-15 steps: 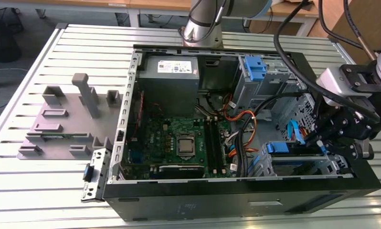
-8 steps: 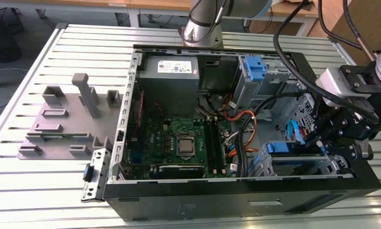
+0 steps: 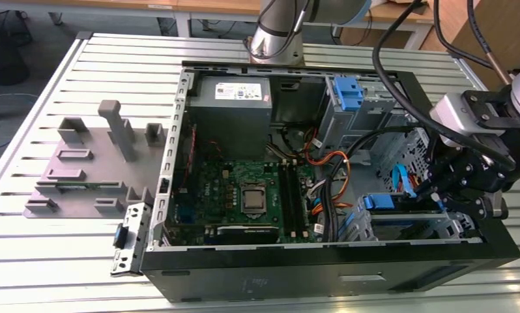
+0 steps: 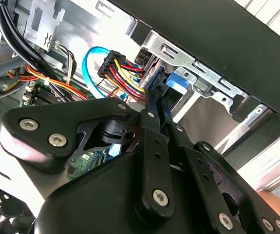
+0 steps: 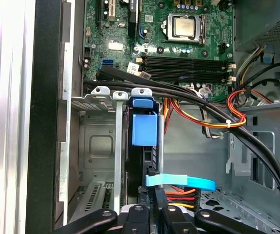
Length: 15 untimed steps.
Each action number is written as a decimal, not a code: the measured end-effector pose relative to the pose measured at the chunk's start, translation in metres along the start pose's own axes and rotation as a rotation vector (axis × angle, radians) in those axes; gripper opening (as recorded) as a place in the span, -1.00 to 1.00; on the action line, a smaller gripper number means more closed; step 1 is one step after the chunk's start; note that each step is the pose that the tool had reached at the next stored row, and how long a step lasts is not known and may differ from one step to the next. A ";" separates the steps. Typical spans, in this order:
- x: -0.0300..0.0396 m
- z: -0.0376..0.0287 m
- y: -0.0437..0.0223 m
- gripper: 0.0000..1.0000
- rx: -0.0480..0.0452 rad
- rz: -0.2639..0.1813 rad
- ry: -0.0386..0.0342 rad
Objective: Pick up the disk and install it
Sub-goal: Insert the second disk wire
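disk point(image 5: 143, 130) | look: blue plastic carrier with a tab on top, dark drive body edge below it | pose: standing on edge, slotted upright in the metal drive cage | place: front lower corner of the open computer case, at the exterior view's right point(image 3: 389, 203) | state: seated between cage rails, cables plugged at its end

Disk point(image 5: 143, 131) upright in drive cage point(image 5: 98, 146)

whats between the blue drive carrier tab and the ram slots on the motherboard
In the first wrist view, a bundle of black cables crosses between the blue plastic carrier tab and the long black memory slots.
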<state>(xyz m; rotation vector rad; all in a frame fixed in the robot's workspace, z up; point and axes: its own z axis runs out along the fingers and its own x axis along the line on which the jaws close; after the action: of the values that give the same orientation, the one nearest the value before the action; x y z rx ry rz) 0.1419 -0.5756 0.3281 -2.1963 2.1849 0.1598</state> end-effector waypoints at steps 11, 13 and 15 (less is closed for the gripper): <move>0.0000 -0.0006 0.0000 -0.52 0.0000 0.000 0.0002; -0.0004 -0.0036 0.0002 -0.52 0.0000 0.000 0.0000; -0.0008 -0.0078 0.0004 -0.52 0.0001 0.000 -0.0001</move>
<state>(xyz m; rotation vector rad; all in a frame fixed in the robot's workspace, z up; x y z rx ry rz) 0.1419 -0.5756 0.3360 -2.1962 2.1848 0.1598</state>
